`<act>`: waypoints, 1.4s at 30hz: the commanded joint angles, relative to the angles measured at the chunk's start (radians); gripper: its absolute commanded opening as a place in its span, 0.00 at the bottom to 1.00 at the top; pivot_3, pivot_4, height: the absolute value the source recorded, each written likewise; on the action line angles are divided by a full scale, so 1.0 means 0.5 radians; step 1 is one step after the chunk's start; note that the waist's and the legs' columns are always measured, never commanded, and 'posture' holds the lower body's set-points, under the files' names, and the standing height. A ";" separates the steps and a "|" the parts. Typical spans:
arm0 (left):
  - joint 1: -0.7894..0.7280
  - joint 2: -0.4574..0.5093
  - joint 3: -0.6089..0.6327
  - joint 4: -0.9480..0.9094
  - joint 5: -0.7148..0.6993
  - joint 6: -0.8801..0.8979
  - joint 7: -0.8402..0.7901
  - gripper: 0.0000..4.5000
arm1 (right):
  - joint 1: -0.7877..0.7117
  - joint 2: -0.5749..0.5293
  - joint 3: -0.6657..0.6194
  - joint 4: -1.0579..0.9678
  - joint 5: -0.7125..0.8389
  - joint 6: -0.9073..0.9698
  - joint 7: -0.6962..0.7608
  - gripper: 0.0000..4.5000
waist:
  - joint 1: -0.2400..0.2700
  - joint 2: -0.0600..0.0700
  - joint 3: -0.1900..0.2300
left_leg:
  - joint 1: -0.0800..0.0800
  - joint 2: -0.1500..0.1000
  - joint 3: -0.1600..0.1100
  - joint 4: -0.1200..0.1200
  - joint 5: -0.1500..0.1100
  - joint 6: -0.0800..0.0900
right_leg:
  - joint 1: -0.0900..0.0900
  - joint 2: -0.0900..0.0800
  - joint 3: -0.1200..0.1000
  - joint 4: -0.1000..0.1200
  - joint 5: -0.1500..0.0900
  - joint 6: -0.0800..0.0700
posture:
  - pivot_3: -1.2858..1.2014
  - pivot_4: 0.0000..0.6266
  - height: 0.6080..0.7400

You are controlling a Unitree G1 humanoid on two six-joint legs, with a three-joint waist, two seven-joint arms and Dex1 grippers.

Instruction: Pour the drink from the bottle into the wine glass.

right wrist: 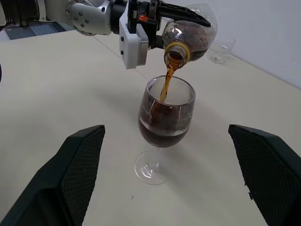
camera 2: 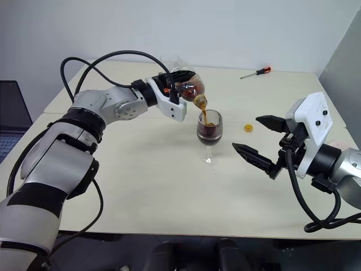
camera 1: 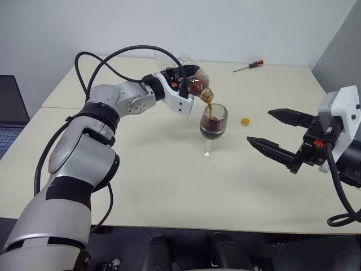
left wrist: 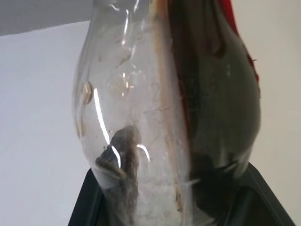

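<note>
My left gripper (camera 1: 189, 76) is shut on the bottle (camera 1: 198, 81), a clear plastic one held tipped over with its open mouth pointing down. A thin stream of the dark brown drink (right wrist: 167, 82) falls from the mouth into the wine glass (camera 1: 212, 127). The glass stands upright on the table right under the bottle, its bowl roughly half full of dark liquid. In the left wrist view the bottle (left wrist: 164, 117) sits between the black fingers. My right gripper (camera 1: 259, 126) hovers open to the right of the glass, apart from it, with nothing between its fingers.
A yellow cap (camera 1: 245, 121) lies on the table just right of the glass. A red-handled screwdriver (camera 1: 249, 66) lies at the far right. A clear tumbler (right wrist: 218, 47) stands at the back behind the bottle. A laptop (camera 1: 8, 113) sits off the table's left edge.
</note>
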 commanded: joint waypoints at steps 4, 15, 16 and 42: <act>-0.100 0.010 0.041 -0.003 -0.053 0.009 0.010 0.38 | -0.015 -0.013 -0.024 -0.022 -0.016 -0.042 -0.005 1.00 | 0.000 0.000 0.000 | 0.000 0.000 0.000 0.000 0.000 0.000 | 0.000 0.000 0.000 0.000 0.000 0.000 | 0.52 0.24 1.00; -0.056 -0.022 0.192 0.013 -0.287 -0.027 -0.190 0.38 | -0.004 -0.009 -0.021 -0.025 -0.030 -0.037 0.000 1.00 | 0.001 0.000 0.000 | 0.000 0.000 0.000 0.000 0.000 0.000 | 0.000 0.000 0.000 0.001 0.000 0.000 | 0.52 0.24 1.00; -0.052 -0.024 0.206 0.012 -0.306 -0.028 -0.209 0.38 | -0.003 -0.010 -0.022 -0.025 -0.031 -0.037 0.001 1.00 | 0.001 0.000 0.000 | 0.000 0.000 0.000 0.000 0.000 0.000 | 0.000 0.000 0.000 0.001 0.000 0.000 | 0.52 0.24 1.00; 0.489 -0.288 1.750 -0.090 -2.131 1.310 -1.170 0.38 | 0.019 0.094 0.010 0.041 -0.061 -0.080 0.077 1.00 | -0.002 0.002 -0.001 | 0.004 0.001 -0.002 0.004 0.000 0.000 | 0.000 0.002 -0.006 0.014 0.000 0.001 | 0.52 0.24 1.00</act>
